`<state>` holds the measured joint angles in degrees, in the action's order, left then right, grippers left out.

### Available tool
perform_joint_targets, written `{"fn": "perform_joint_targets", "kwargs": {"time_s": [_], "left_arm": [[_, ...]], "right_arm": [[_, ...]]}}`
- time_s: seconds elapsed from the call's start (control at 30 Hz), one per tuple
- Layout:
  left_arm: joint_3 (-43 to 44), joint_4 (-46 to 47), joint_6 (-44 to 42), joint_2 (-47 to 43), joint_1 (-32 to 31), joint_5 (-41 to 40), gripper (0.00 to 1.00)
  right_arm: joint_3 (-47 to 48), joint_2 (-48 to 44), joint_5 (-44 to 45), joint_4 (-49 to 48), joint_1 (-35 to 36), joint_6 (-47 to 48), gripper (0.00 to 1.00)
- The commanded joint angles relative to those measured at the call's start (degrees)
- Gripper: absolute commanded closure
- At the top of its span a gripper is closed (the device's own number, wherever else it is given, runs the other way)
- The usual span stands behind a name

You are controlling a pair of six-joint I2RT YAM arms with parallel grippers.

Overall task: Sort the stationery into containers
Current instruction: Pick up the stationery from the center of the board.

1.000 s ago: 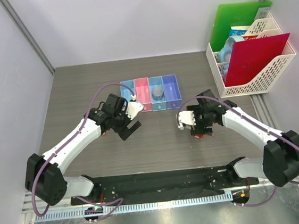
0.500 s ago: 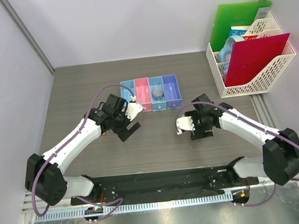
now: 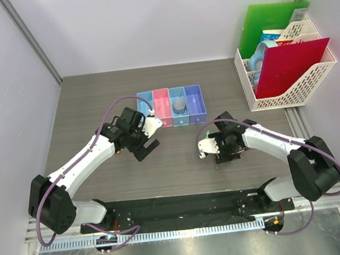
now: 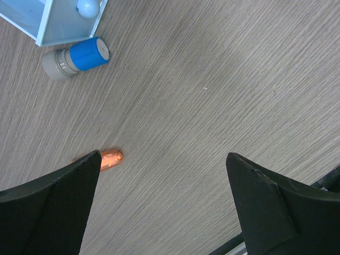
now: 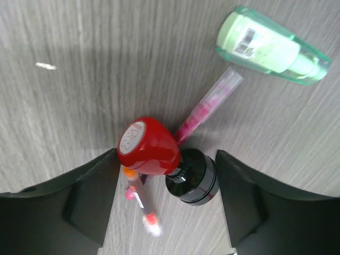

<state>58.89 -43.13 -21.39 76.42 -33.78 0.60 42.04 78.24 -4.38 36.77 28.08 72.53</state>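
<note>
- Containers (image 3: 162, 106) stand in one joined row on the worktop (image 3: 94, 99): light blue, pink, light blue, purple-blue.
- The greyish clear roll (image 3: 179, 106) lies in the third bin.
- In the left wrist view, a pale round knob (image 4: 87, 6) sits on the front of a light blue bin (image 4: 58, 24).
- The tiny blue piece (image 4: 77, 57) lies on its side just beside that bin, with its blue end to the right in that view.
- The orange piece (image 4: 110, 158) lies on the worktop, partly hidden behind one finger.
- The left fingers (image 4: 53, 202) are spread wide and hold nothing.
- The right fingers (image 5: 79, 202) are apart on both sides of the red-black round cap (image 5: 159, 156) and grip nothing.
- The cap lies tilted across a thin pink pen (image 5: 207, 109), whose long axis runs diagonally.
- The green piece (image 5: 271, 48) lies apart, with its narrow end to the lower right.
</note>
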Motion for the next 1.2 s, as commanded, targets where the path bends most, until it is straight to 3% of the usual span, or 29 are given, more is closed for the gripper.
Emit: {"fn": "perform_joint_targets", "kwargs": {"time_s": [0.0, 0.03, 0.2, 0.23, 0.33, 0.6, 0.97, 1.17], "left_arm": [[-0.45, 0.24, 0.64, -0.84, -0.06, -0.07, 0.00], [-0.53, 0.33, 0.56, -0.84, -0.06, -0.16, 0.00], [-0.36, 0.24, 0.64, -0.75, -0.06, -0.16, 0.00], [-0.45, 0.33, 0.56, -0.84, -0.06, -0.16, 0.00], [-0.62, 0.33, 0.64, -0.92, -0.06, -0.16, 0.00], [-0.54, 0.16, 0.47, -0.84, -0.06, 0.19, 0.00], [-1.15, -0.20, 0.38, -1.63, -0.06, 1.33, 0.00], [-2.38, 0.59, -0.85, -1.81, 0.20, 2.21, 0.00]], "right_arm": [[-0.12, 1.04, 0.43, -3.81, 0.40, -0.81, 0.31], [-0.20, 1.13, 0.60, -4.77, 0.40, -1.07, 0.38], [-1.26, 2.27, 0.60, -6.71, 0.31, -1.87, 0.56], [-1.43, 2.44, 0.78, -7.67, 0.40, -1.96, 0.65], [-1.53, 2.36, 0.52, -9.00, 0.40, -2.57, 0.79], [0.75, 0.43, -0.27, -11.63, 0.49, -5.73, 0.96], [6.73, -2.56, -2.82, -15.24, 0.40, -15.04, 0.99], [11.99, -1.86, -8.61, -19.01, -0.12, -24.35, 0.99]]}}
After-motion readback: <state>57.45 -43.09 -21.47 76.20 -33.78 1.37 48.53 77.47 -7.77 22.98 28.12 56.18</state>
